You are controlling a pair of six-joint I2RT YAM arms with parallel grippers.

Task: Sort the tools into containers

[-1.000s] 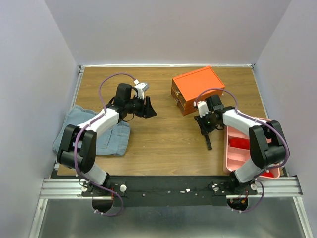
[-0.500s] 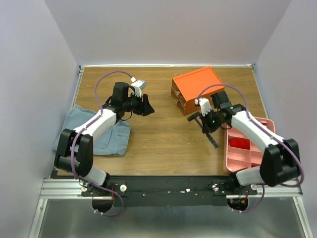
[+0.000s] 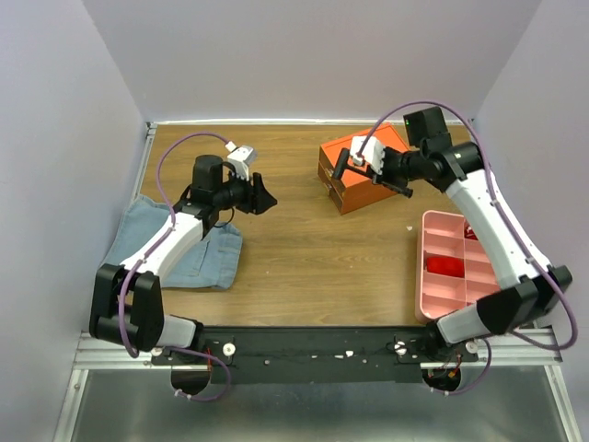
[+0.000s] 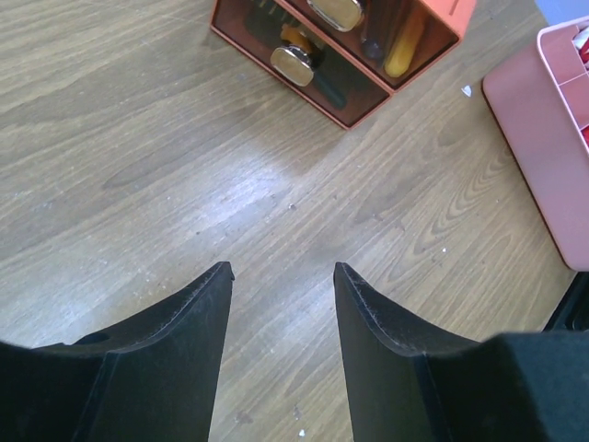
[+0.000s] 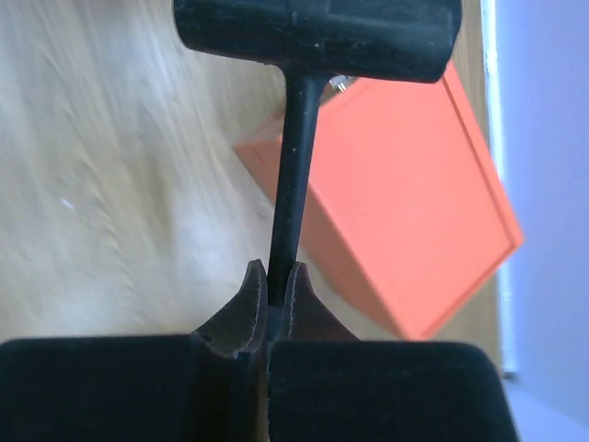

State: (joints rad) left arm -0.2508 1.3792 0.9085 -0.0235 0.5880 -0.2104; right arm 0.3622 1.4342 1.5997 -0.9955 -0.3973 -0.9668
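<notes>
Hammer (image 5: 294,120), lifted off table (image 3: 304,249), now hangs in right hand (image 5: 274,276) near cabinet (image 3: 368,149).

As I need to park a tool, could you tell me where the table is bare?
The widest bare table lies in the middle, between the blue cloth and the pink tray, nearer than the orange cabinet. The back-left corner behind the left gripper is free too. Crowded: over the cabinet, where the right gripper holds the hammer.
</notes>
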